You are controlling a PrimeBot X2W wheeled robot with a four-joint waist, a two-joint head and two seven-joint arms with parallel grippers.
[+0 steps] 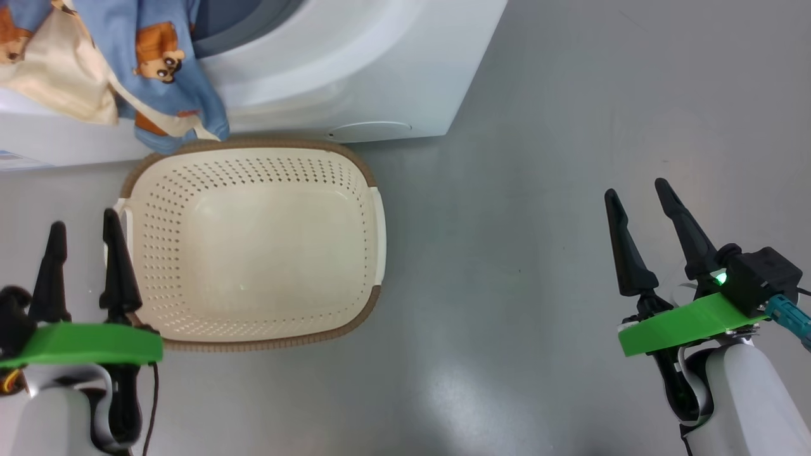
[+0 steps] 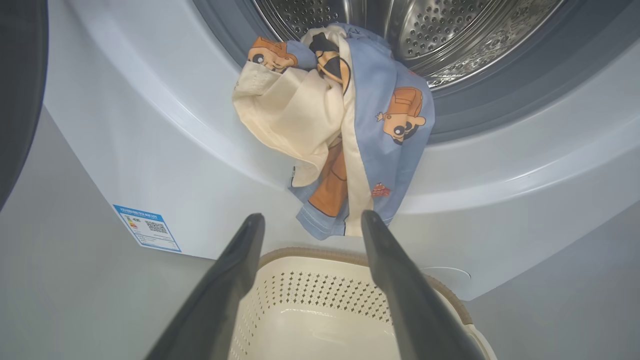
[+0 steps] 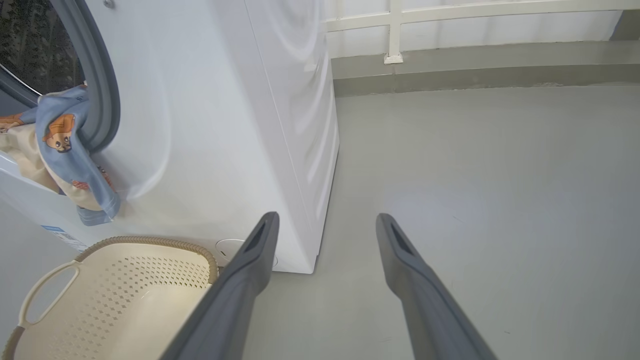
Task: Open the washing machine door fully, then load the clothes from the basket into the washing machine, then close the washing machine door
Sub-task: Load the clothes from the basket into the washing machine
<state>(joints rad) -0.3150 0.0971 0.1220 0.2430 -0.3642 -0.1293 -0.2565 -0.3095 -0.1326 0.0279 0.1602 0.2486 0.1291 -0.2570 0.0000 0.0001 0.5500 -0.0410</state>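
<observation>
head view looks down on a smooth grey floor with a soft sheen, running from the left edge, past the white washing machine, to open ground on the right. in the right wrist view the floor ends far off at a low grey kerb under a white panelled wall.

at the near left the left claw hovers over the near left corner of the basket, its two dark fingers spread wide with nothing between them. in the left wrist view a dark curved edge at the far left is the washing machine door, swung clear of the mouth. right of it a small blue label sits low on the machine's front.

the clothes, blue with orange-brown figures and cream lining, lie draped over the lower lip of the mouth. their top is on the grey-blue gasket at the edge of the steel drum, and their hem hangs down the front to just above the basket's far rim. whether they touch it i cannot tell.

the basket stands on the floor against the machine's front, its perforated walls and smooth bottom in plain sight.

well to the right, the right claw hangs over bare floor, fingers wide apart and holding nothing.
</observation>
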